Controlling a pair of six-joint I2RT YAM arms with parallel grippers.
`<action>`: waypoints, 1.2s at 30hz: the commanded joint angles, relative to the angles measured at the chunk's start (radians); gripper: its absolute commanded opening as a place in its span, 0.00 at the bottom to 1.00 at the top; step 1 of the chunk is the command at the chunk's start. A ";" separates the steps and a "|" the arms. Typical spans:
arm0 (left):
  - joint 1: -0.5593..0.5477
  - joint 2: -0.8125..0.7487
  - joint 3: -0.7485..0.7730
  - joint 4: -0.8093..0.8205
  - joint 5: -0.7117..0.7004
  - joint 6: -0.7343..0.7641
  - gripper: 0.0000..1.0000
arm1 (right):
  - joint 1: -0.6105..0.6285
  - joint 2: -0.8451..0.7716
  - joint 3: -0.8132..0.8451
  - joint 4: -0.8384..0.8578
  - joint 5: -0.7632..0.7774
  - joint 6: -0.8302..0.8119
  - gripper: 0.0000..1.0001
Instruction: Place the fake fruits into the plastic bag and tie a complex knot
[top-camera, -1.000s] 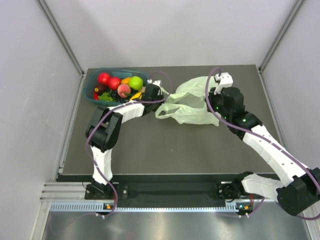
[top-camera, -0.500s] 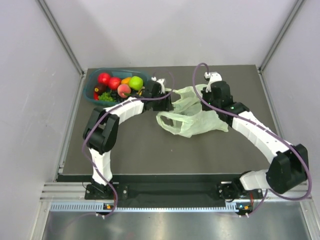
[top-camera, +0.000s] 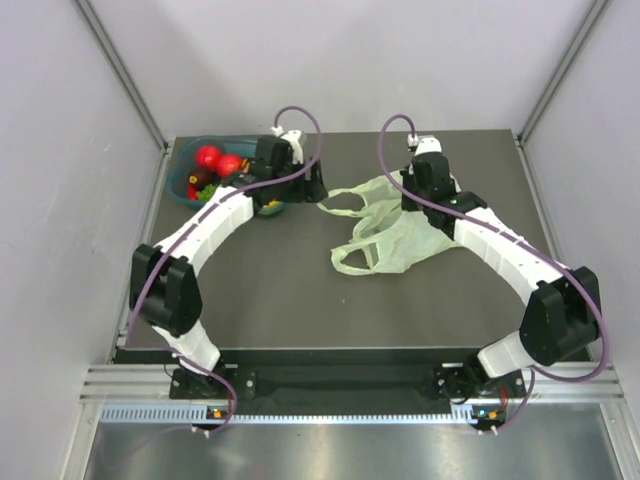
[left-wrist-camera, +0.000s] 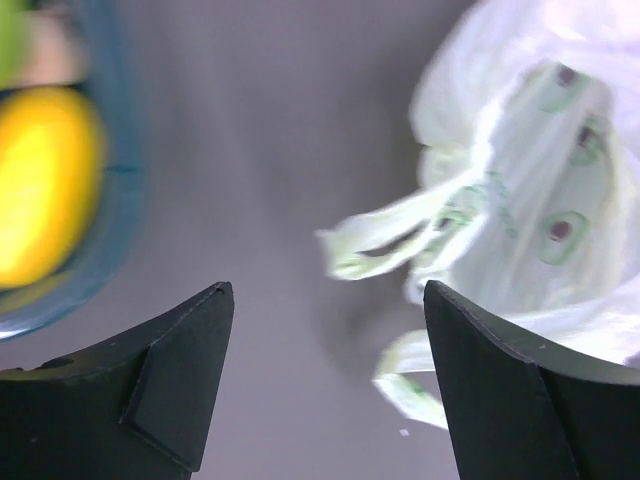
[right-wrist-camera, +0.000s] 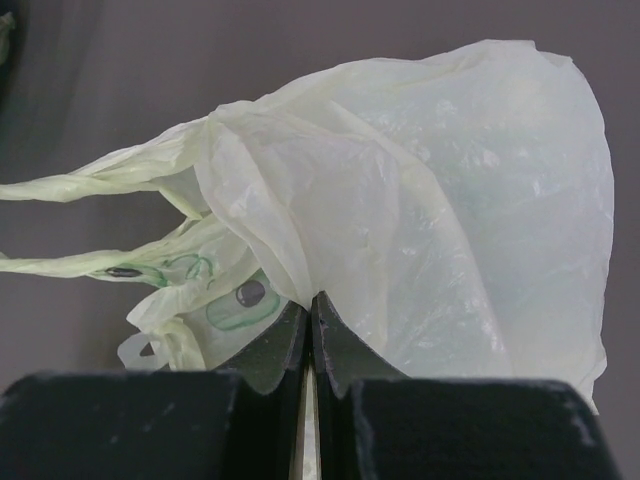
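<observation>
Overhead view faces down; both wrist views look closely at the plastic bag (top-camera: 400, 240).

Fake fruits (top-camera: 212, 160) piled far L; translucent pale-green plastic bag (top-camera: 400, 238) lies crumpled mid-table, untied.

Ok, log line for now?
left gripper: open, empty | right gripper: shut on plastic bag | fake fruits: in tray | handles: untied
</observation>
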 joint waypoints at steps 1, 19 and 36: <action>0.078 -0.081 -0.021 -0.062 -0.058 0.055 0.82 | -0.006 0.012 0.057 0.024 0.018 0.024 0.00; 0.221 0.271 0.316 -0.043 -0.357 0.144 0.99 | 0.018 0.010 0.128 -0.019 -0.012 0.024 0.00; 0.236 0.551 0.582 -0.086 -0.288 0.161 0.81 | 0.021 0.012 0.114 0.002 -0.033 0.016 0.00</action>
